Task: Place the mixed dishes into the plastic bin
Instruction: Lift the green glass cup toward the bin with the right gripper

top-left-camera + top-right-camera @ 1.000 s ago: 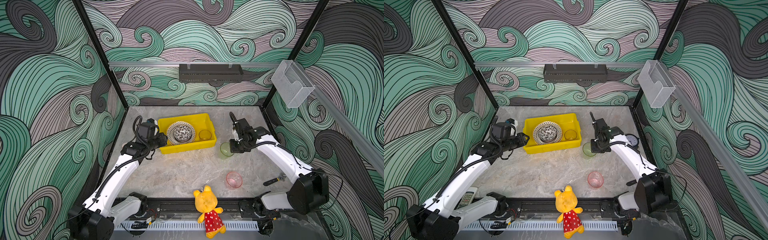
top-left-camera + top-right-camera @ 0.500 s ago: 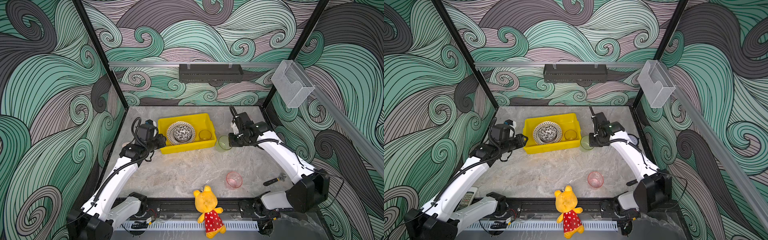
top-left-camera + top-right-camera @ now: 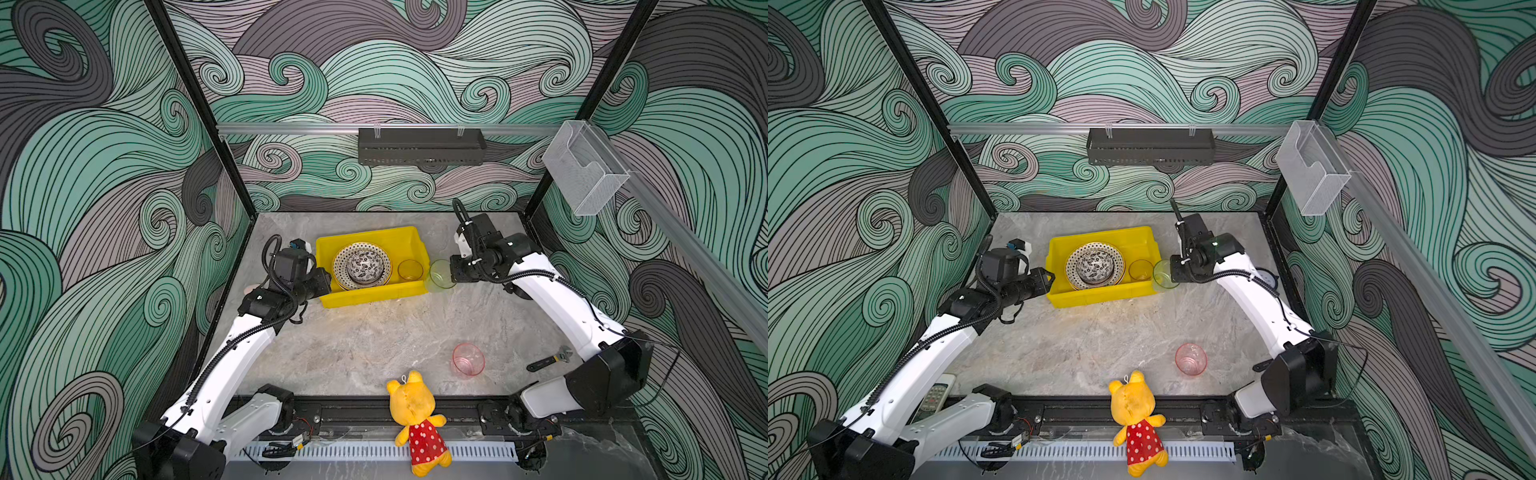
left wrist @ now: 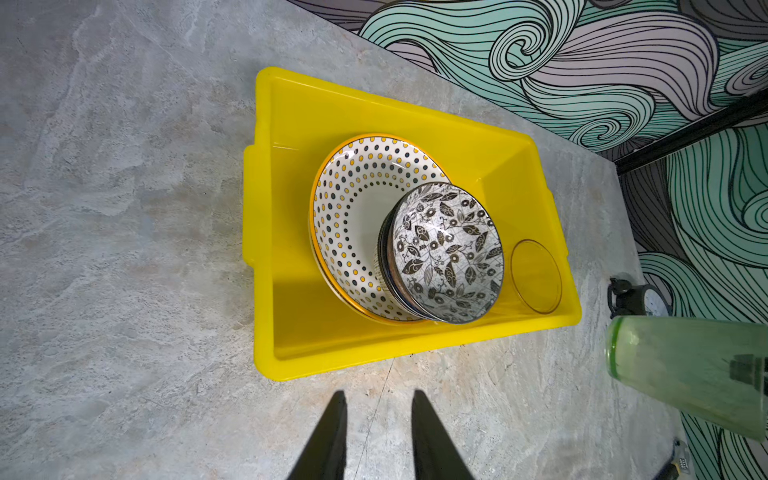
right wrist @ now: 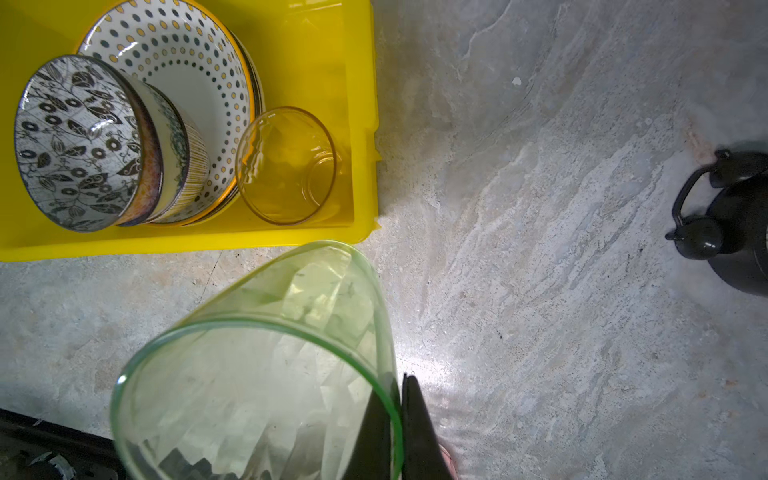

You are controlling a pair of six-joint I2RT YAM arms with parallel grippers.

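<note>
- The right gripper (image 5: 400, 401) is clamped on the wall of the green cup (image 5: 257, 374), one finger inside the rim and one outside. That pinch suits a thin, smooth tumbler that is too wide to span.
- The cup hangs tilted, clear of the desk (image 3: 374, 340), just beside the right end of the yellow bin (image 3: 365, 297) and not yet over it. I judge it is lifted this high so it can pass over the rim.
- Inside the bin, the leafy bowl (image 4: 449, 249) tops a nest of bowls on the dotted-rim plate (image 4: 353, 199). The amber cup (image 5: 286, 166) stands in the free end beside them, so the nearest gap for the green cup is tight.
- The left gripper (image 4: 378, 395) is part-open and empty, poised over the desk just beside the bin's left end. It may be there to steady the bin.
- The pink cup (image 3: 468, 359) waits on the desk near the front, well apart from the bin.
- Compared with a second ago, the green cup has moved up and toward the bin's corner. The left arm has barely shifted, and the dishes in the bin lie as they did.
</note>
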